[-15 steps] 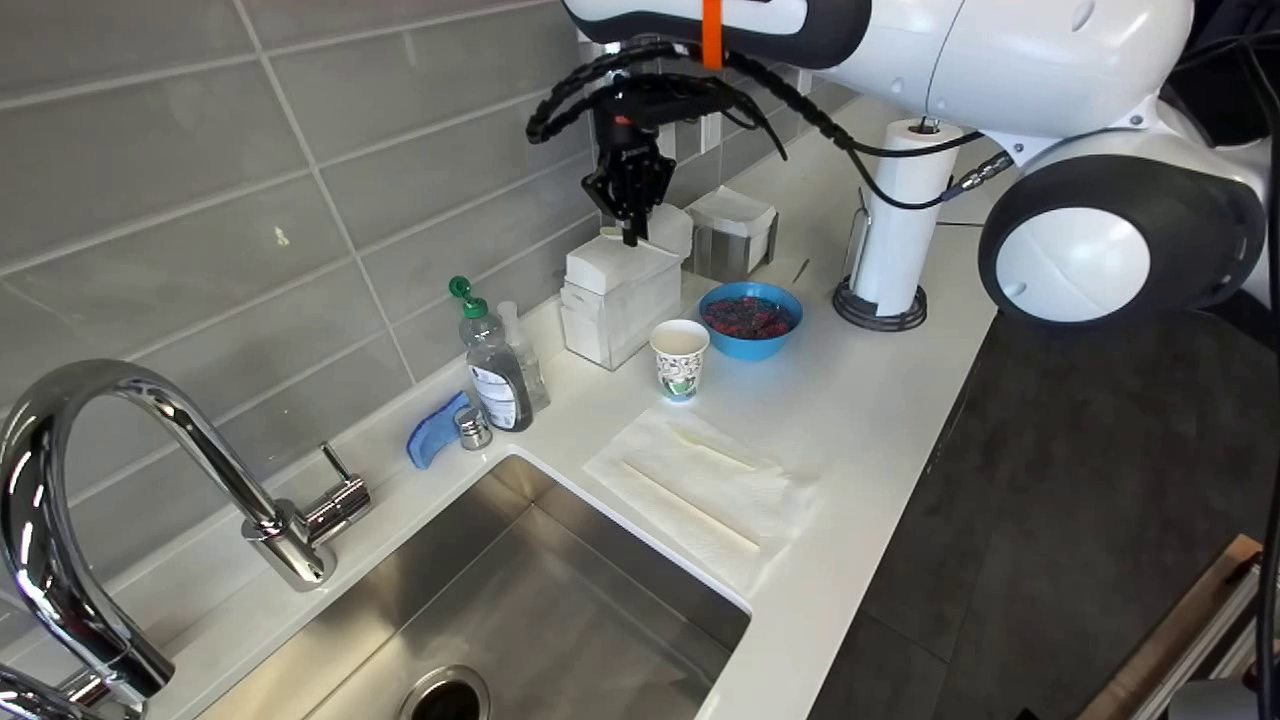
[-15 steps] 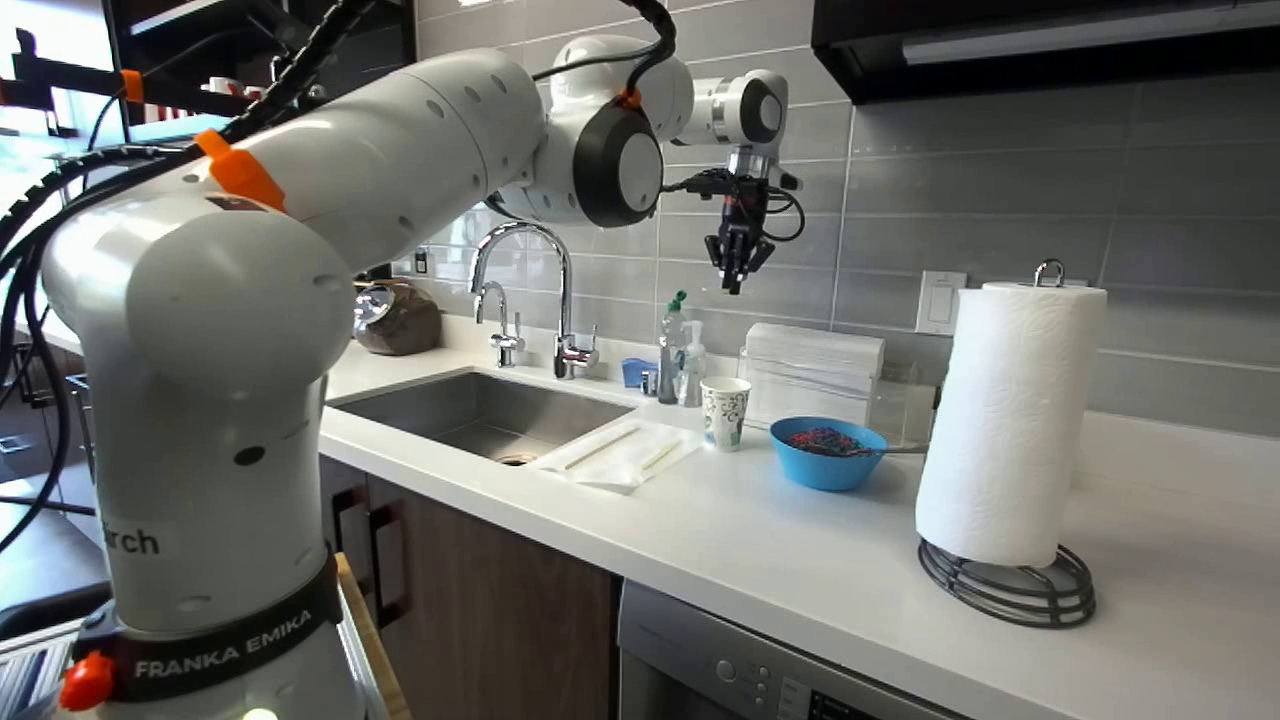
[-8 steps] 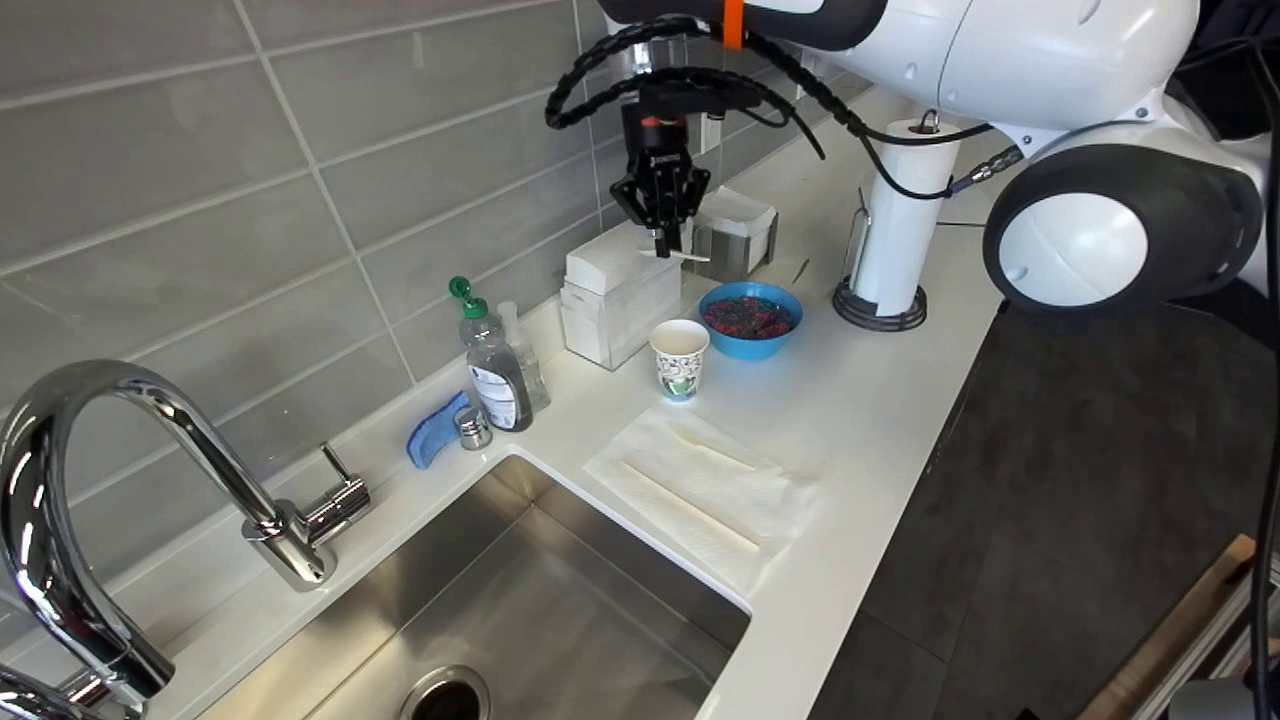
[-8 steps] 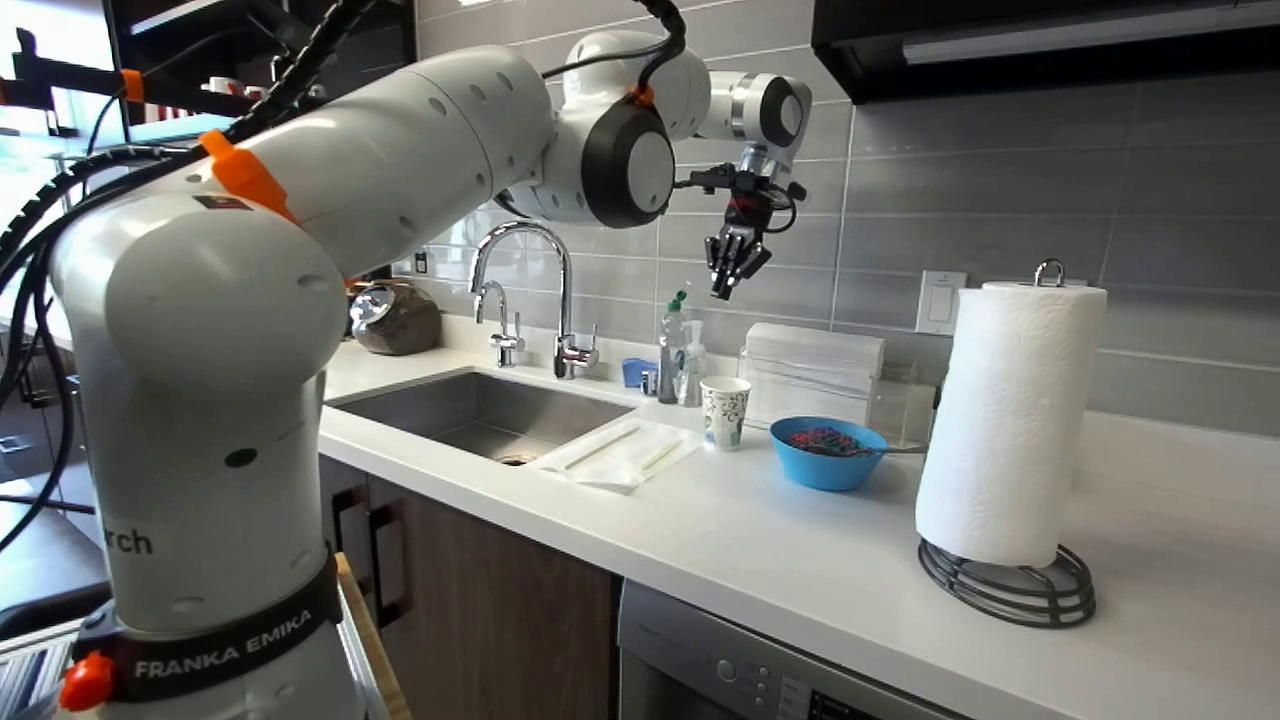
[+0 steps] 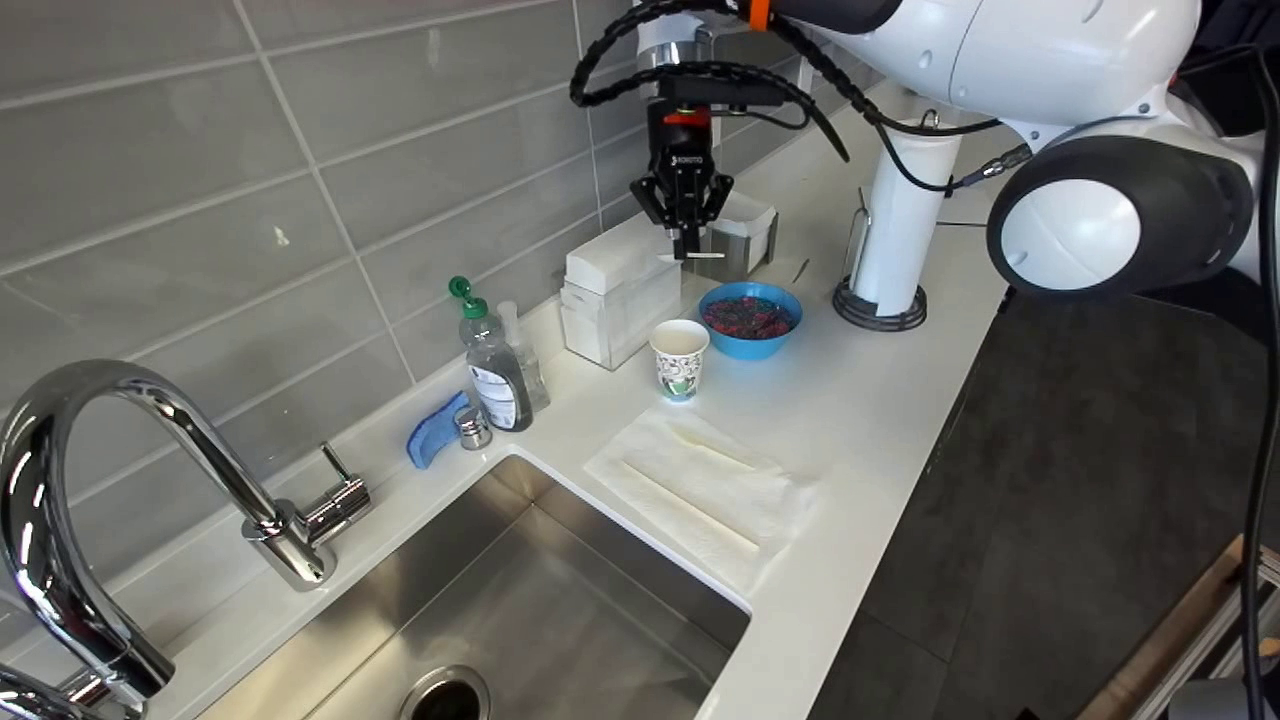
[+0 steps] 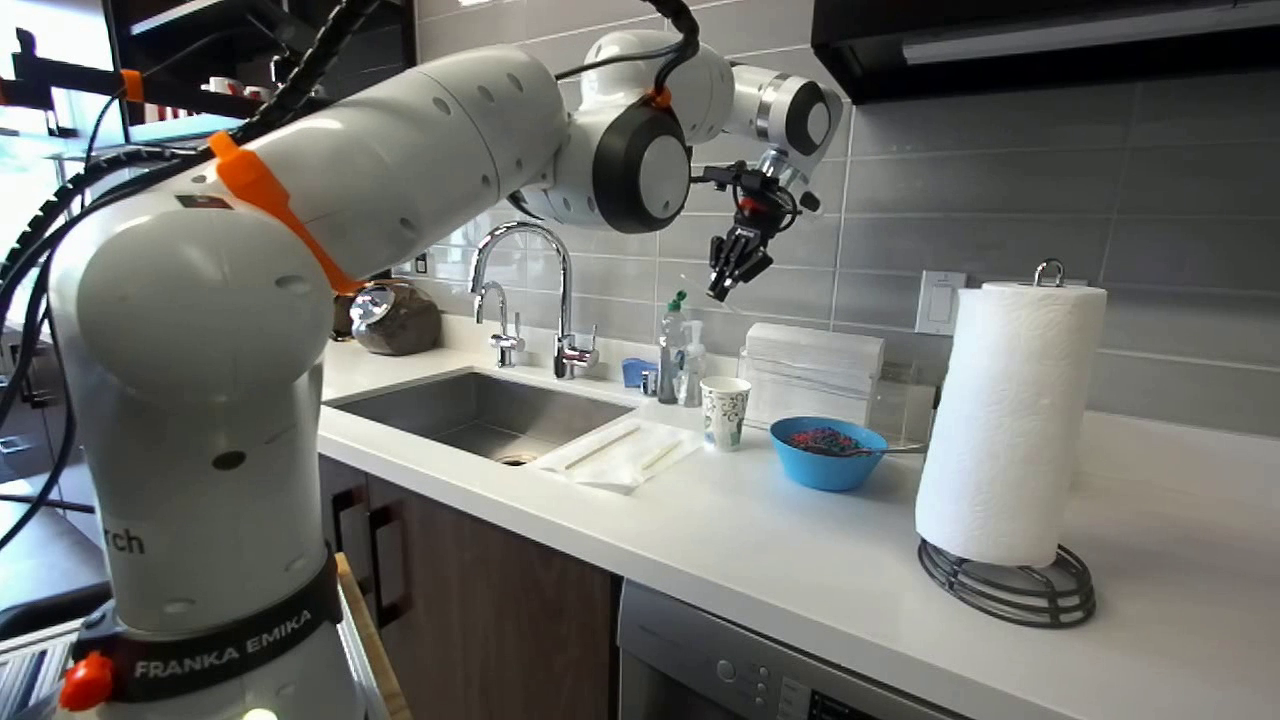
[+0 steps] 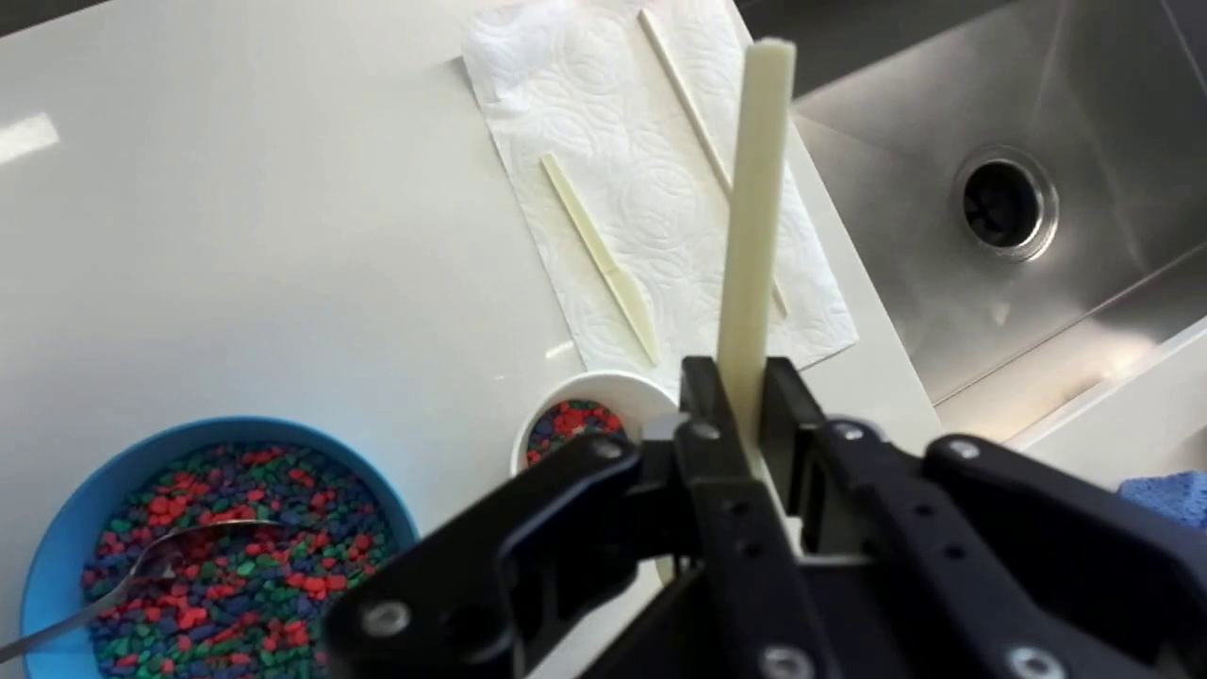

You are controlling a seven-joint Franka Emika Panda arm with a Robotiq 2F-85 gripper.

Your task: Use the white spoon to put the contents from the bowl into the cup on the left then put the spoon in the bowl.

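Observation:
My gripper (image 7: pixel 740 377) is shut on the white spoon (image 7: pixel 756 189). In the wrist view its pale handle sticks out past the fingertips, and its far end is mostly hidden behind the gripper. In an exterior view the spoon (image 5: pixel 706 256) is a thin white line at the fingertips (image 5: pixel 686 248). The gripper (image 6: pixel 722 287) hangs well above the counter, above the cup (image 6: pixel 724 415) and the napkin box. The white cup (image 7: pixel 618 382) holds some red, blue and green pieces. The blue bowl (image 5: pixel 750 348) beside it holds many such pieces; it also shows in the wrist view (image 7: pixel 217 431).
A metal spoon (image 7: pixel 123 589) rests in the bowl. A paper towel (image 7: pixel 651 160) with a pale knife (image 7: pixel 599 250) and a thin stick lies by the sink (image 5: pixel 560 610). Napkin boxes (image 5: pixel 620 300), a soap bottle (image 5: pixel 495 370) and a paper-towel roll (image 6: pixel 1010 430) stand around.
My gripper has moved with the spoon across in front of the napkin box, toward the bowl side. The wrist has tilted. The cup and bowl have not moved.

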